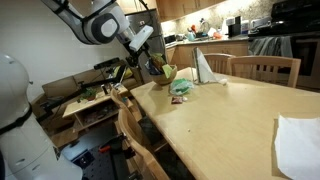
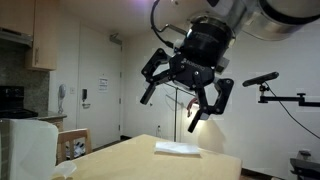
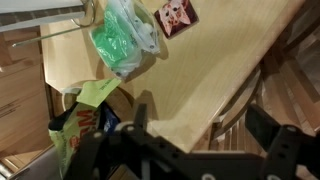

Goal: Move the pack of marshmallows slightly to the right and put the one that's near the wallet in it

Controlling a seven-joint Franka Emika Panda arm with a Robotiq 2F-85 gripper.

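The pack of marshmallows [image 3: 124, 40] is a green and clear plastic bag lying on the wooden table [image 3: 215, 60]; it also shows in an exterior view [image 1: 182, 88]. A small reddish wallet [image 3: 177, 15] with a picture on it lies right beside the bag. I can make out a loose marshmallow near the wallet. My gripper [image 3: 205, 135] [image 1: 152, 60] is open and empty, hanging in the air above the table's edge, short of the bag. It shows in both exterior views [image 2: 178, 95] with its fingers spread.
A yellow-green snack bag [image 3: 85, 110] [image 1: 165, 72] stands by the table's corner near the gripper. White paper stands upright behind the bag, and a white sheet [image 1: 298, 140] lies at the table's near end. Wooden chairs [image 1: 265, 68] stand around the table.
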